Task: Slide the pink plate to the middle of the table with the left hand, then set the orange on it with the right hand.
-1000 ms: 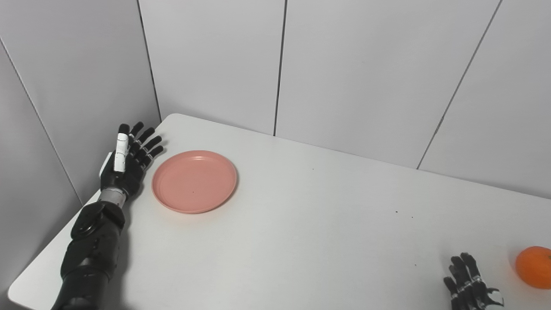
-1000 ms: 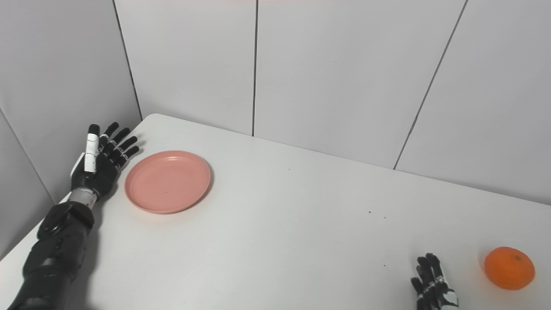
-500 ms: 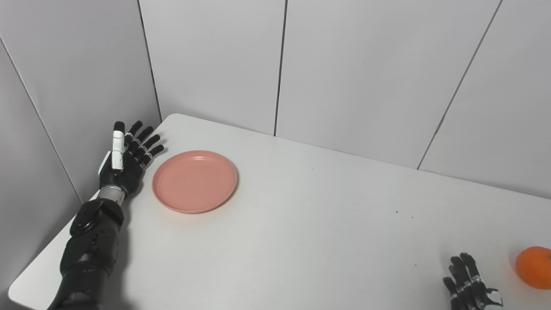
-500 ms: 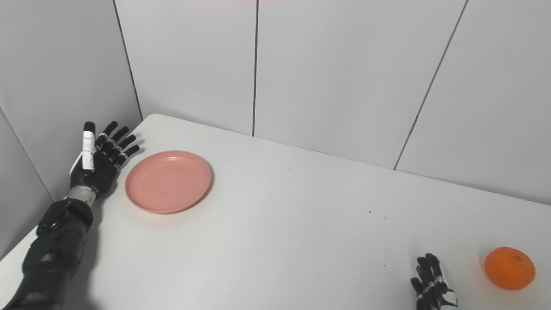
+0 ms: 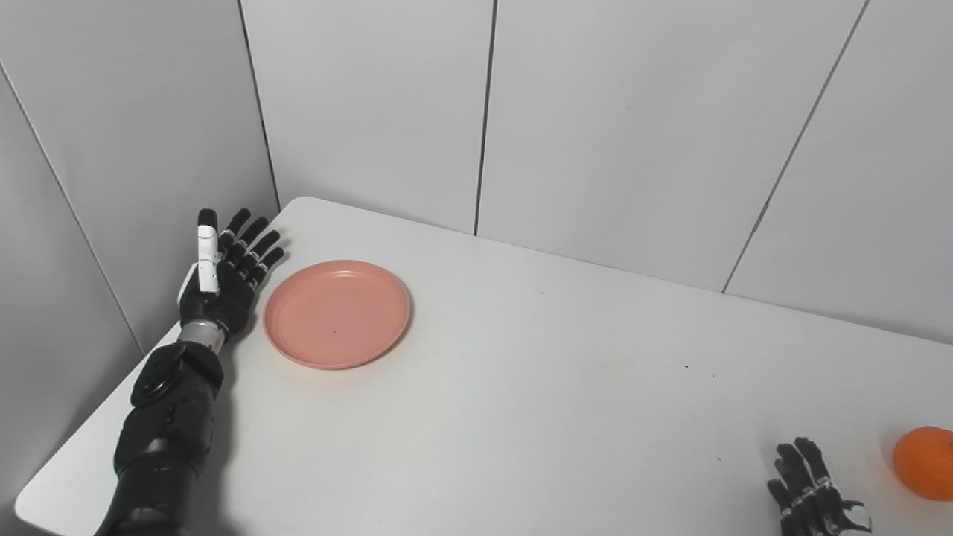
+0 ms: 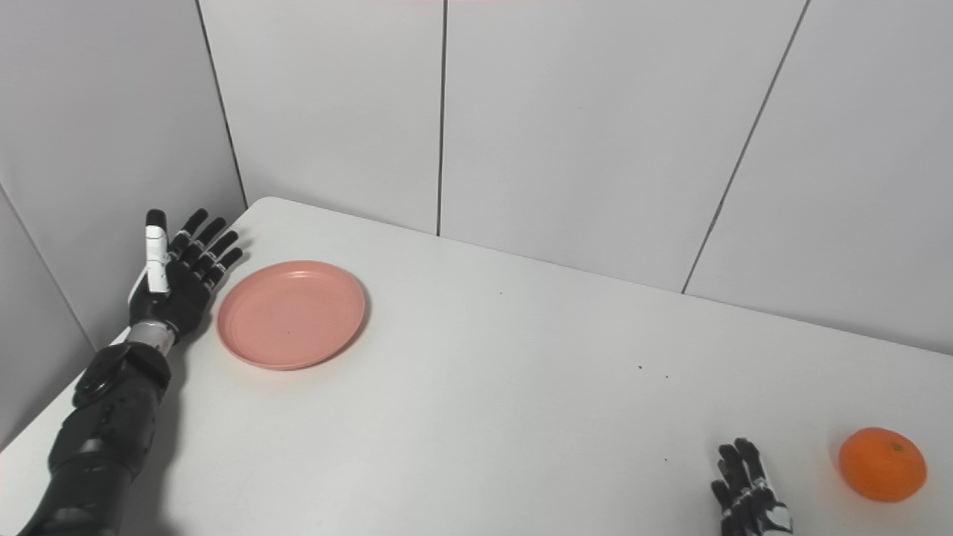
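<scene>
Pink plate [image 5: 336, 313] lies just right of the left hand [image 5: 221, 277], whose fingers are spread, empty.

My left hand [image 5: 217, 279] has edged right, closing on the pink plate [image 5: 336, 313] without touching it.

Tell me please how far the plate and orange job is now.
Nothing looks done yet. The pink plate lies near the table's far left corner, not the middle. In hand: the left hand is open beside the plate's left rim; contact is unclear. Left: sliding the plate, then moving the orange, which lies beside the open right hand.
</scene>
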